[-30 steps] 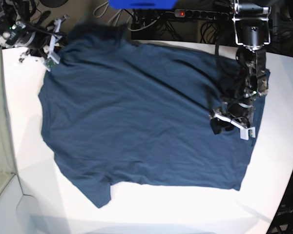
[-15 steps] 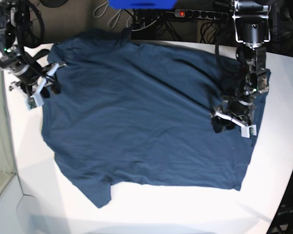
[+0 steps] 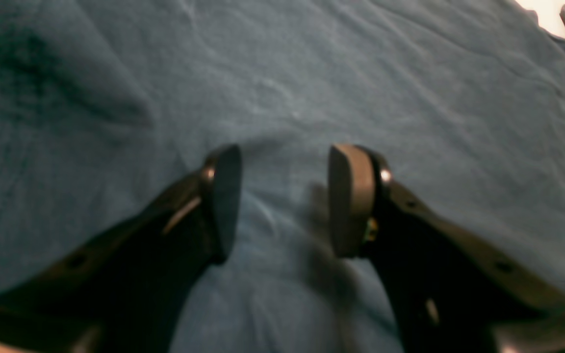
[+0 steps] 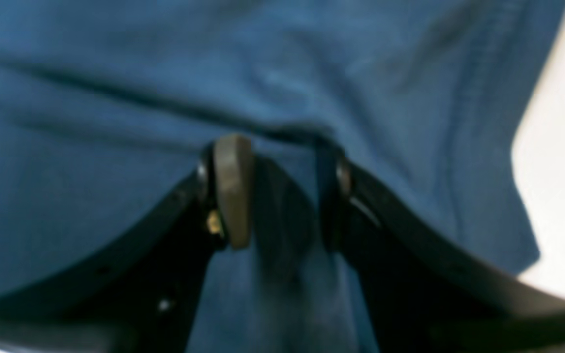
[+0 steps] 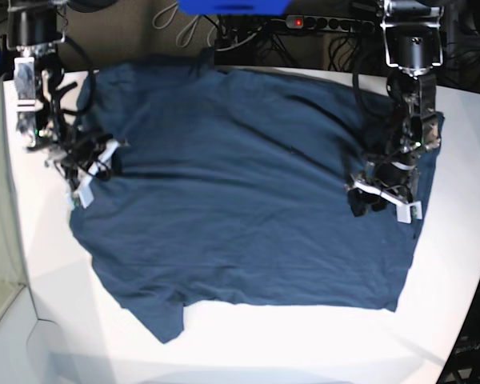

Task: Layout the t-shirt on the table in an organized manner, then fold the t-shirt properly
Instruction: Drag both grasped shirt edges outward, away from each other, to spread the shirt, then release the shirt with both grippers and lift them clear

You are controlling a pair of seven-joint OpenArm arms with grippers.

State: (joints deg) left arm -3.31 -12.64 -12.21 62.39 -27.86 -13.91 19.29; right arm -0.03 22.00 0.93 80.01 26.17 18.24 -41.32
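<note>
Table (image 5: 320,352) carries the t-shirt (image 5: 240,184) spread nearly flat, hem bunched at the far left, so layout looks mostly done and folding comes next. Right gripper (image 4: 277,191) and left gripper (image 3: 282,201) sit low over cloth, jaws parted, pinching nothing visible. Contact is unclear; the neck label is hidden.

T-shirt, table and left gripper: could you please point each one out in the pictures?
t-shirt (image 5: 232,200), base view, middle of the cloth.
table (image 5: 304,344), base view, bare top near the front edge.
left gripper (image 3: 282,201), left wrist view, midway between its fingers.
</note>
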